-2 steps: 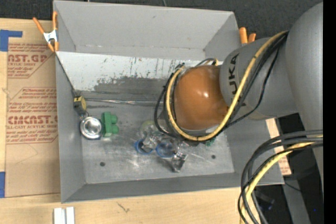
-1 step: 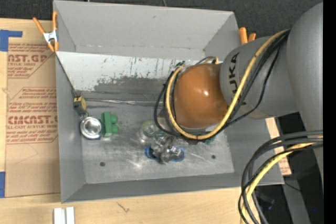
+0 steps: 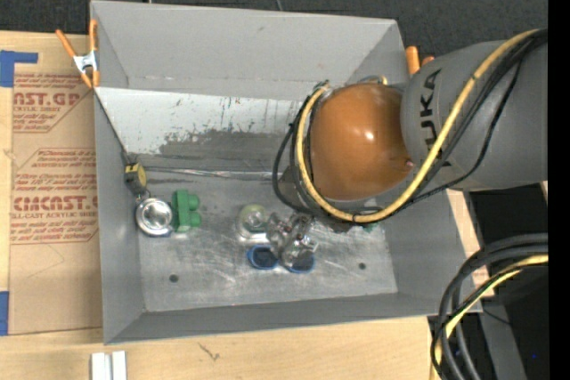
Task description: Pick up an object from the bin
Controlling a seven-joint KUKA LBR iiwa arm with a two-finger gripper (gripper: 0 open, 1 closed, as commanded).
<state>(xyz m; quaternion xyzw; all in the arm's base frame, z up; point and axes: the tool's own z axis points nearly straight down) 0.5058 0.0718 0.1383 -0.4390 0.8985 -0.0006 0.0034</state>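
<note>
Hanging low over the floor of the grey metal bin [image 3: 116, 280], the gripper [image 3: 292, 241] sits at the end of an arm that enters from the right, its wrist hidden under a rounded orange cover [image 3: 354, 151]. Whether the gripper is released or clenched cannot be told, because its tip is lost among the small things around it, and nothing can be seen to be held.

The gripper is down in a little cluster at the front middle of the bin floor. Three things make up this cluster: one blue ring-shaped piece [image 3: 261, 258] just beside the tip on its left, one clear, shiny roundish piece [image 3: 252, 219] a little behind that, and one dark blue piece [image 3: 304, 262] touching or nearly touching the tip in front.

Well apart, toward the left wall, lie three more things: one round silver cap [image 3: 153, 216], one green block [image 3: 187, 211] touching its right side, and one small yellow-and-black piece [image 3: 134, 176] behind them. That makes at least seven loose things in all, counting a bit of green just right of the gripper under the arm.

By my judgement the step in hand is the descent onto a target within the cluster, with the lift not yet done. The next move calls for closing on a single piece without nudging its neighbours, then rising straight up.
</note>
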